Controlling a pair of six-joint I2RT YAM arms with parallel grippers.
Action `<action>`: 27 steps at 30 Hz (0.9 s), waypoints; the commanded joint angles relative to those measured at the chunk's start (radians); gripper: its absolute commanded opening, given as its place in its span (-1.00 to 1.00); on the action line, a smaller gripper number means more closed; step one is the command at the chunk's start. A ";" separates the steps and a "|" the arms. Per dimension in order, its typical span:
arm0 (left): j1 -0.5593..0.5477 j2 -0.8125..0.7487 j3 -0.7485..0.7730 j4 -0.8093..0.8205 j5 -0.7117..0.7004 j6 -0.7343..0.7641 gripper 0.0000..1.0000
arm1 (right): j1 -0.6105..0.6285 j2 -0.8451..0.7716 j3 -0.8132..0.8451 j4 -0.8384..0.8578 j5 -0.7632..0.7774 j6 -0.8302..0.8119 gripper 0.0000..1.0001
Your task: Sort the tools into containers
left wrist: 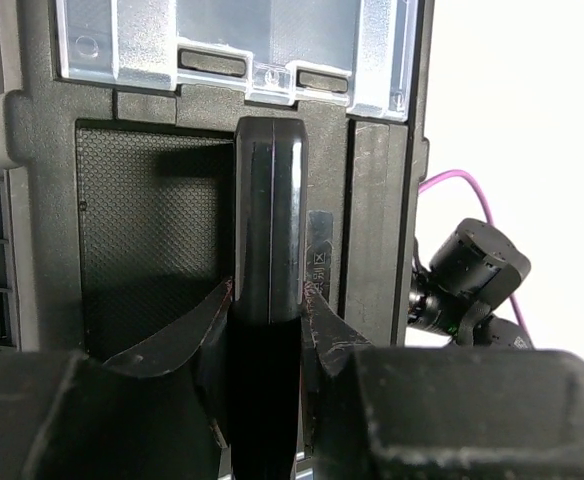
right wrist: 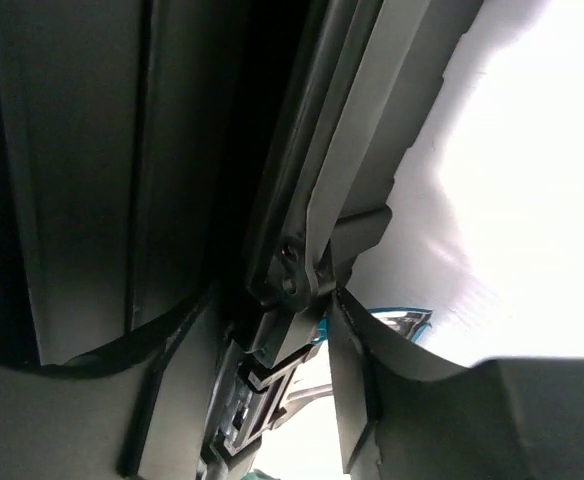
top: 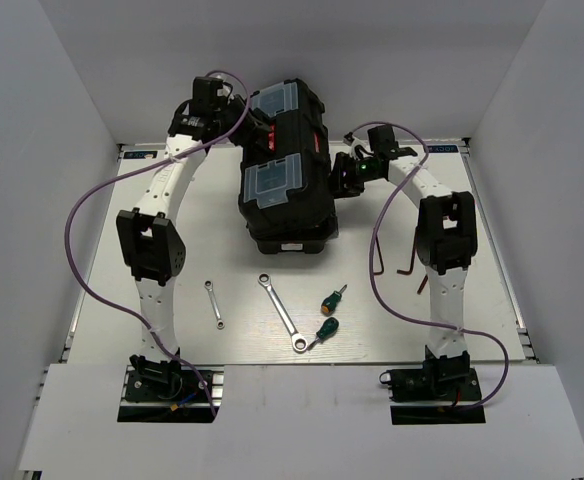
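Observation:
The black toolbox (top: 290,205) stands partly open at the back centre, with two clear-lidded organisers (top: 277,178) on its lid. My left gripper (top: 244,128) is shut on the lid's handle (left wrist: 269,200), with a finger on each side of the bar (left wrist: 269,300). My right gripper (top: 344,177) is at the box's right side, its jaws closing around a black side latch (right wrist: 307,265). On the table in front lie a short wrench (top: 213,304), a longer wrench (top: 282,313) and two green-handled screwdrivers (top: 333,298) (top: 326,330). Thin L-shaped hex keys (top: 380,262) lie by the right arm.
White walls enclose the table at the back and sides. Purple cables (top: 82,240) loop off both arms over the table. The right arm's lower link (top: 444,240) stands beside the hex keys. The right wrist camera (left wrist: 472,270) shows beyond the box's edge in the left wrist view.

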 commanded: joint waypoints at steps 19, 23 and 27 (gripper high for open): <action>0.209 -0.317 -0.238 0.379 0.239 -0.189 -1.00 | -0.045 -0.077 -0.066 -0.035 0.504 -0.070 -1.00; 0.259 -0.337 -0.285 0.413 0.289 -0.210 -1.00 | -0.083 -0.117 -0.113 -0.030 0.515 -0.076 -1.00; 0.306 -0.377 -0.377 0.413 0.289 -0.178 -1.00 | -0.125 -0.150 -0.164 -0.032 0.519 -0.087 -1.00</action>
